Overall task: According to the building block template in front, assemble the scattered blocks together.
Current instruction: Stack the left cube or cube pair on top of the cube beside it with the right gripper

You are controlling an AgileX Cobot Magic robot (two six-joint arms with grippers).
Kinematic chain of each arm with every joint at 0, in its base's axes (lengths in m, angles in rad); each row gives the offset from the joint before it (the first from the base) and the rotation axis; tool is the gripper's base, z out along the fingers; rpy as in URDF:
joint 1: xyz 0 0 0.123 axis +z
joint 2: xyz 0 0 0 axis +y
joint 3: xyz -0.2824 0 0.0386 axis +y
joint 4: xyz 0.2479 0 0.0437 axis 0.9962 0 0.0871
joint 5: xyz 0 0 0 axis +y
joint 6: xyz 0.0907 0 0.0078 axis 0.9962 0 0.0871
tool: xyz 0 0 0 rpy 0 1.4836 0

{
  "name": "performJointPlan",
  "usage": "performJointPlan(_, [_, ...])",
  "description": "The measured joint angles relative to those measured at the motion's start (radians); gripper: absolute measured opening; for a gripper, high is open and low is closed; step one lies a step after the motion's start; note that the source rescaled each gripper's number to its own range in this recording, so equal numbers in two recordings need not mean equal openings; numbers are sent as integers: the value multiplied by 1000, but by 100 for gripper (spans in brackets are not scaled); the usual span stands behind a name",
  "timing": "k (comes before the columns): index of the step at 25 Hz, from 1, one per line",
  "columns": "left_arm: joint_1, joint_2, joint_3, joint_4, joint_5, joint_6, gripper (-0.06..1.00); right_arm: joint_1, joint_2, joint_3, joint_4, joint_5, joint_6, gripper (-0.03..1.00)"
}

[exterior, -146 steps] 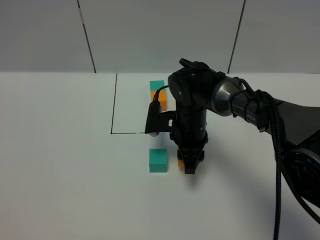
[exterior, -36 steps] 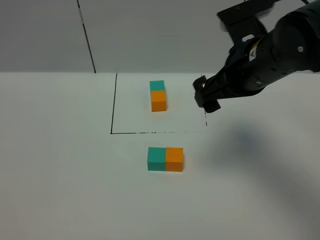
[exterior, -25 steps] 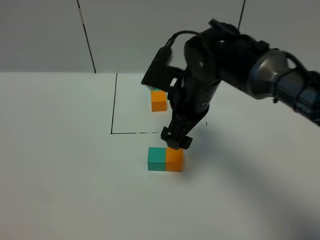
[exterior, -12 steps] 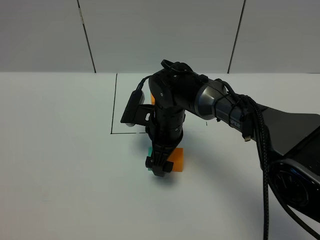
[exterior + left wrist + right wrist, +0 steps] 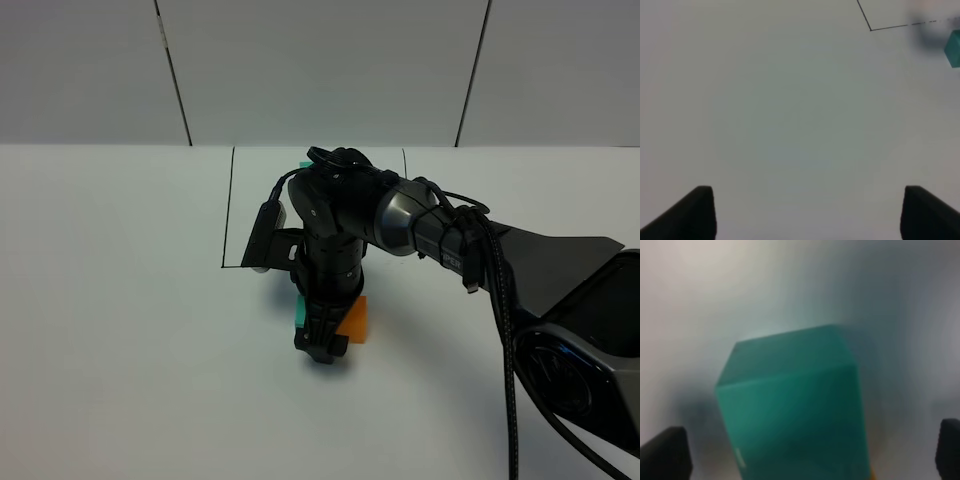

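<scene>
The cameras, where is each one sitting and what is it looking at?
High camera: sits up off the arms, looks down on the white table; shows the right arm, its right gripper low over the teal block and orange block.
Left wrist camera: rides the left arm, looks at bare table past the open left gripper.
Right wrist camera: rides the right arm, looks close at the teal block between open fingertips.
All three views share the teal block.

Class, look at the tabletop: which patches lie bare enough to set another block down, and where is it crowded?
Bare: the table left of the black-line rectangle, and the strip nearest the camera. Crowded: the middle, where the right pincer hangs over the teal block and orange block, and the right side under the arm.
</scene>
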Motion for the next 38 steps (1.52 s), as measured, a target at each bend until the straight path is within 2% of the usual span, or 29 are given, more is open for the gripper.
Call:
performJointPlan(8, [0, 0, 0, 0, 0, 0, 64, 0, 18, 0, 1, -3, 7, 93])
performJointPlan(13, [0, 0, 0, 0, 0, 0, 64, 0, 18, 0, 2, 1, 8, 81])
performJointPlan(17, [0, 0, 0, 0, 0, 0, 64, 0, 18, 0, -4, 9, 8, 58])
performJointPlan(22, [0, 0, 0, 0, 0, 0, 64, 0, 19, 0, -20, 32, 7, 12])
performJointPlan(28, [0, 0, 0, 0, 0, 0, 64, 0, 19, 0, -20, 33, 29, 10])
performJointPlan(32, [0, 0, 0, 0, 0, 0, 64, 0, 13, 0, -10, 42, 90, 10])
performJointPlan(36, [0, 0, 0, 0, 0, 0, 64, 0, -32, 0, 1, 75, 281, 10])
performJointPlan(38, [0, 0, 0, 0, 0, 0, 64, 0, -60, -2, 4, 90, 447, 10])
